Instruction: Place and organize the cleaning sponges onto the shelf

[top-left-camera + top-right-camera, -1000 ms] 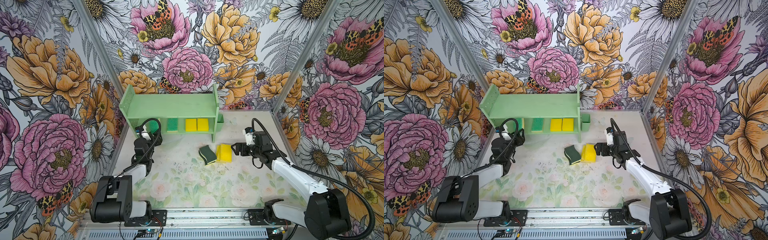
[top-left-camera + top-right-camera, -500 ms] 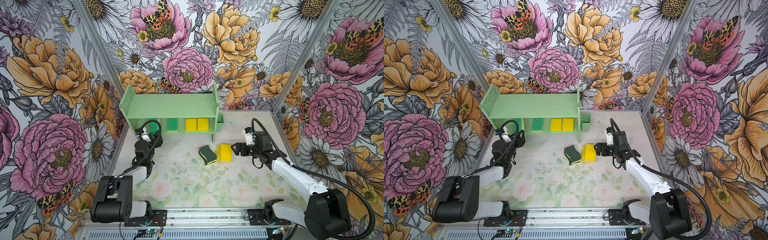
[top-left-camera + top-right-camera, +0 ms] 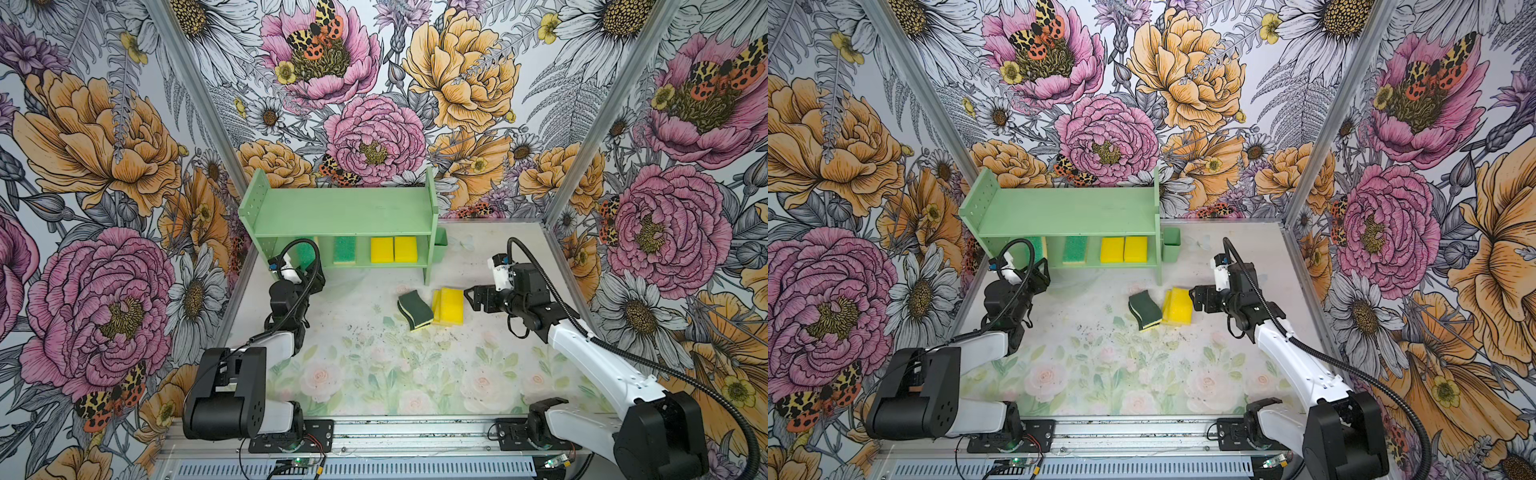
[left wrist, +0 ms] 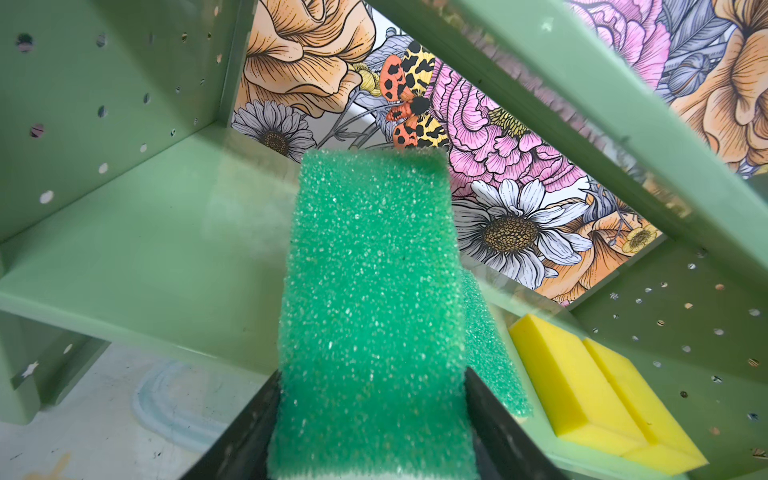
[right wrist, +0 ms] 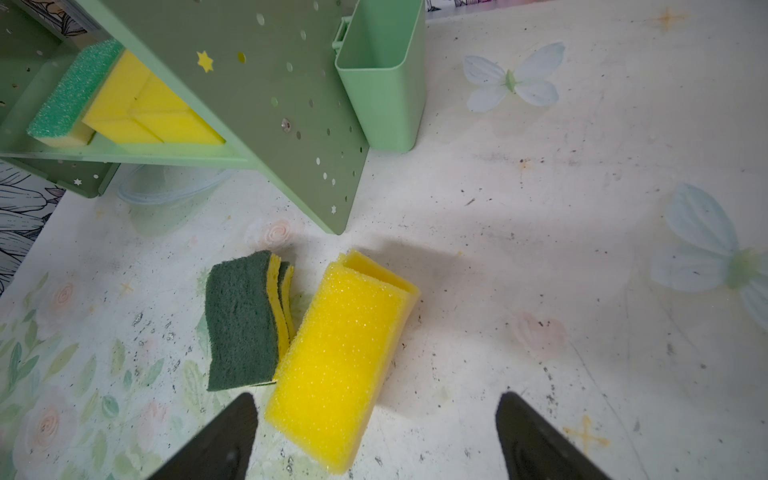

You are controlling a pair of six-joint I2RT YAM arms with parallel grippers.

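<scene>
Shelf (image 3: pixel 340 212) at table's 12 o'clock. Left gripper (image 4: pixel 372 374) clasps the bright-green-topped sponge (image 4: pixel 370 270) over the lower tier's 9 o'clock end. Judged step: placing. Next: set flat, release. Right gripper (image 5: pixel 376 399) spread, empty, at 3 o'clock of the loose yellow sponge (image 3: pixel 451 305).

- left gripper (image 4: pixel 372 374): fingers cut off by the wrist view's edge, same with the green-topped sponge (image 4: pixel 370 270) at its near end
- second green sponge (image 4: pixel 494 353) is mostly hidden behind it
- yellow pile (image 5: pixel 340 349): can't count the layers

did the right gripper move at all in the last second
No. In a top view the right gripper sits at the same gap from the yellow sponges and the front leg of the shelf as before.
</scene>
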